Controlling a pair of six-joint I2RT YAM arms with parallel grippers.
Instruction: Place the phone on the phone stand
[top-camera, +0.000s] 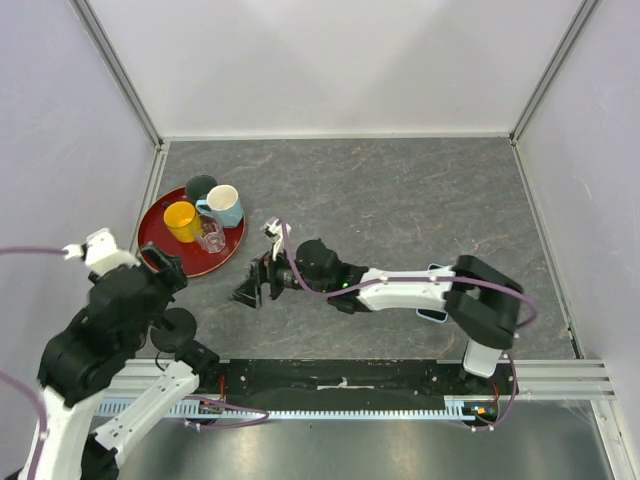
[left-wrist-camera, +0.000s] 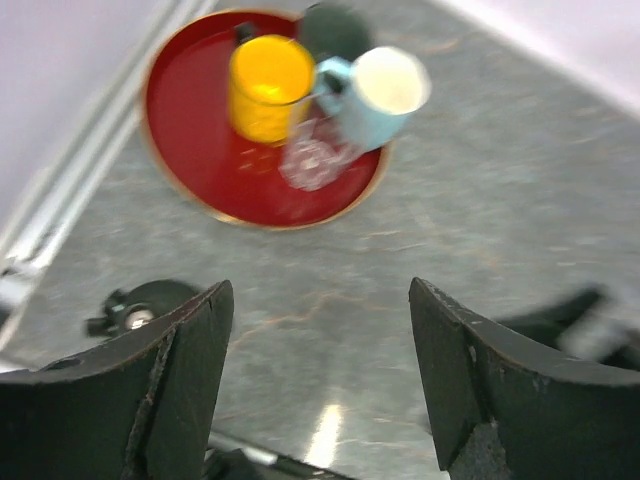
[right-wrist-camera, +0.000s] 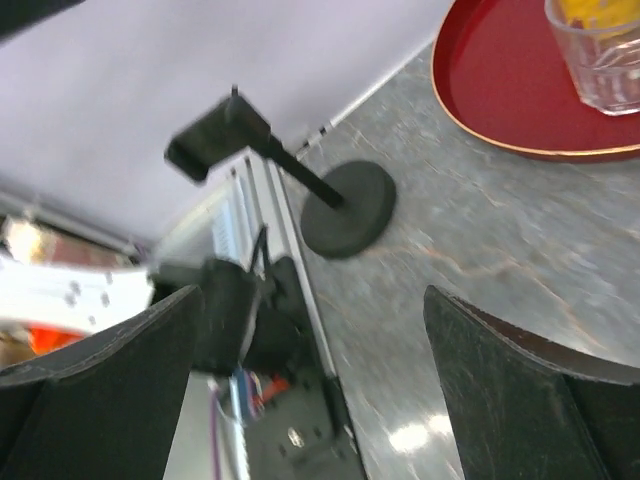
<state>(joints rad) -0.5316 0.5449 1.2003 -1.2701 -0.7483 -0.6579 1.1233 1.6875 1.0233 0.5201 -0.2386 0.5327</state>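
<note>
Top external: phone (top-camera: 432, 315) flat on counter (top-camera: 400, 190) toward near-right corner, mostly hidden under my right forearm (top-camera: 400, 290); only light blue edges show. Phone stand (right-wrist-camera: 345, 210) upright near near-left corner, well apart from phone. Right wrist: my right hand (right-wrist-camera: 310, 295) spread, holding nothing, facing stand. Left wrist: my left hand (left-wrist-camera: 318, 290) spread, holding nothing, above counter, stand's disc base low left in view. Red tray (left-wrist-camera: 190, 150) with cups (left-wrist-camera: 270, 85) by left edge.
</note>
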